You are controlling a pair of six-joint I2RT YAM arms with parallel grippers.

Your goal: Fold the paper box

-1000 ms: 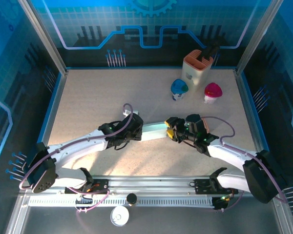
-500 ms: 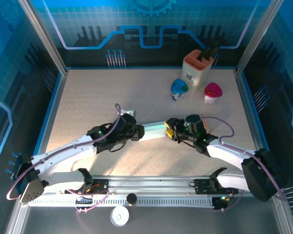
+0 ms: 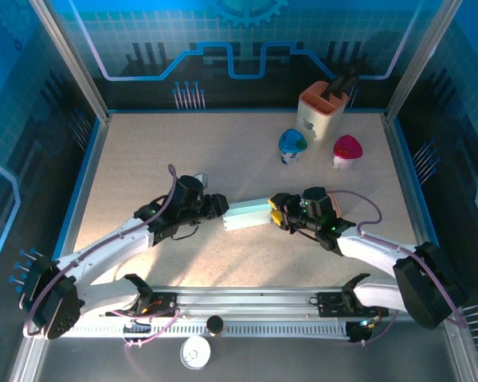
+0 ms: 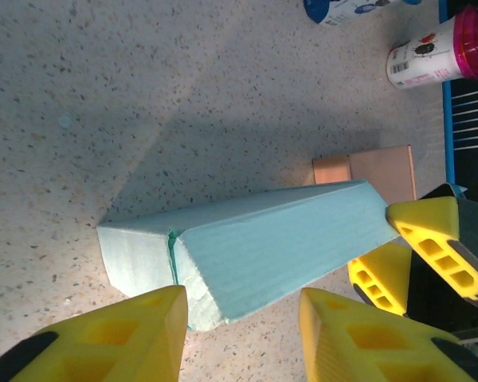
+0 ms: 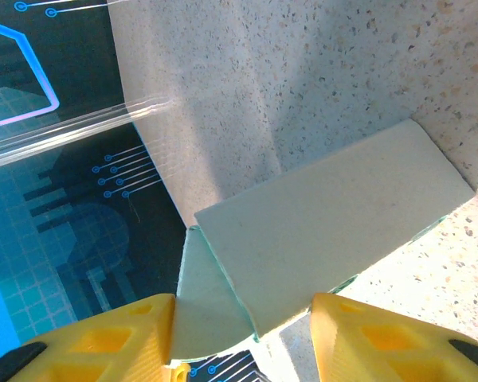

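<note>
I have the box [image 3: 247, 215] lying near the middle of the counter [image 3: 223, 151], long side running left to right. It is formed into a closed sleeve and caught between my two arms.

The right gripper [image 3: 276, 216] is partway closed on the box's right end. On the left wrist view its fingers [image 4: 430, 235] sit one on each side of that end, touching it, so I read that as a hold that anchors the box.

The left gripper [image 3: 218, 205] is at the left end, standing partly open. It straddles the near corner of that end with bare counter showing on one side, so it has hold of nothing.

I judge I'm on the left end closure. The end panel there looks folded over, with a seam showing, but I can't tell whether it is tucked home.

As I see it, the next move calls for the left gripper to come square against that end and press the panel in lightly, while the right holds firm. Paper crushes easily, and a skewed push would swing the box round on the right gripper's hold.
</note>
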